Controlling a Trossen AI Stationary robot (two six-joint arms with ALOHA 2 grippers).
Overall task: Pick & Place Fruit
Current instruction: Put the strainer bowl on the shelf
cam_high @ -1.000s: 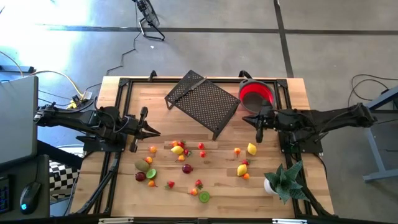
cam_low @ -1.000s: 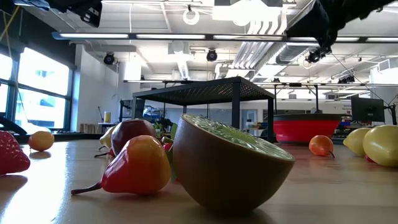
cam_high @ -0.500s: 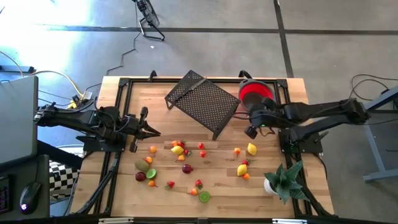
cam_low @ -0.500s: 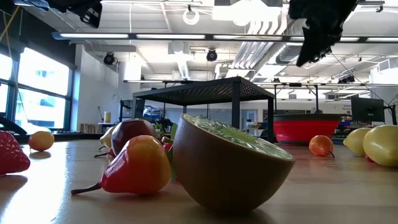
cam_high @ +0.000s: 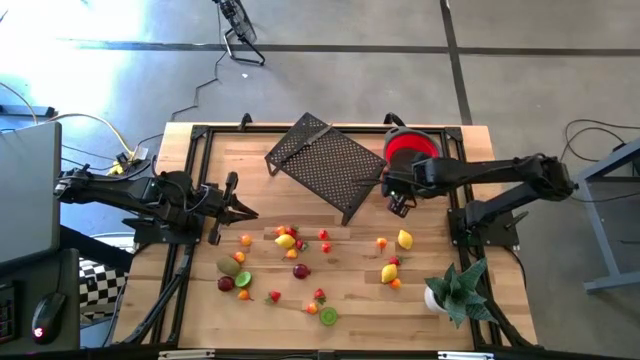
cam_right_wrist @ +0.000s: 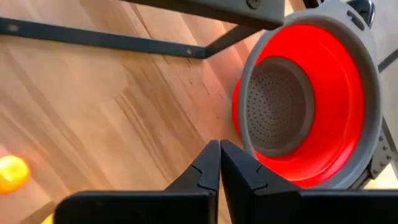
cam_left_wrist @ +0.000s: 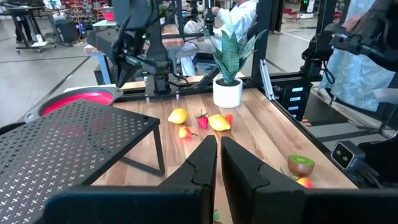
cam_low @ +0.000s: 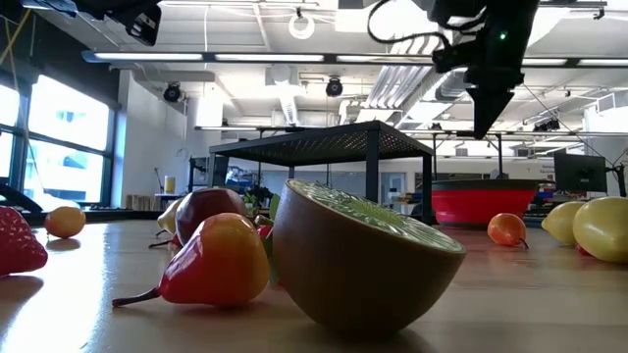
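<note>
Two hands are in play, and neither has a fruit: the right hand (cam_high: 398,203) hangs over bare table (cam_high: 440,300) just beside the red bowl (cam_high: 413,152), its fingers pressed together on nothing, as the right wrist view shows them meeting in front of the bowl's rim. The left hand (cam_high: 240,211) waits at the table's left edge, its fingers likewise closed on nothing and pointing inward across the boards.

What the coming move turns on, as I judge it, is that the fruit lies on the side of the right hand away from the bowl, toward the table's near edge. The nearest pieces are a small orange fruit (cam_high: 382,242) and a yellow lemon (cam_high: 404,239), close below the right hand in the high view and well apart from the left hand, so the right arm is the better placed for them. The lemon's long axis seems to run roughly across the table's depth, though it is too small to be sure.

The other fruit lie scattered in a loose band across the middle of the table, in front of the black mesh rack (cam_high: 325,165): yellow, orange, red and green pieces, a cut kiwi half (cam_high: 328,316), strawberries. None appears to be in the bowl, whose grey strainer bottom looks bare
</note>
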